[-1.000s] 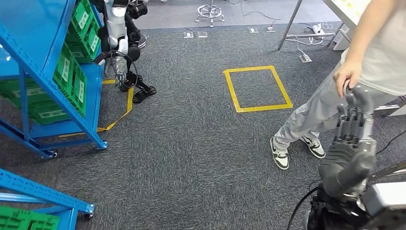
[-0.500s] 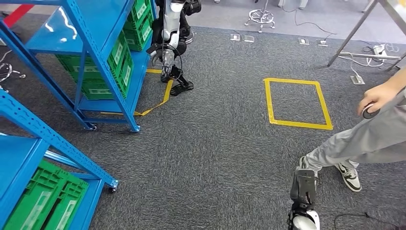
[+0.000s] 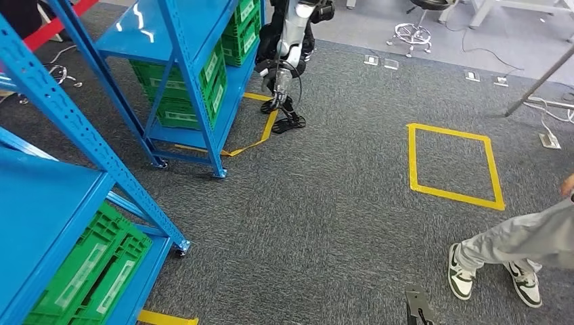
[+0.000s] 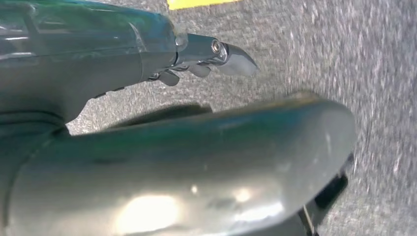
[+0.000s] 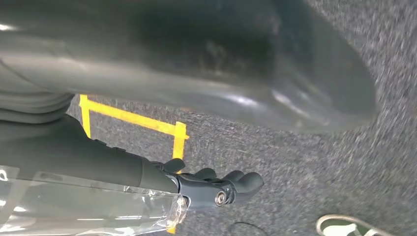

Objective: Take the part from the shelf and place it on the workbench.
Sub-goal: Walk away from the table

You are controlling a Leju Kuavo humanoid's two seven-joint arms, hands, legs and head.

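Two blue shelves, open carpet beside

Both our arms hang down at our sides, wrists pointing toward the floor. Our left hand shows in the left wrist view with its fingers lying close together and nothing between them; whether they are slack or closed we cannot tell. Our right hand shows in the right wrist view with its fingers curled inward, nothing held in them.
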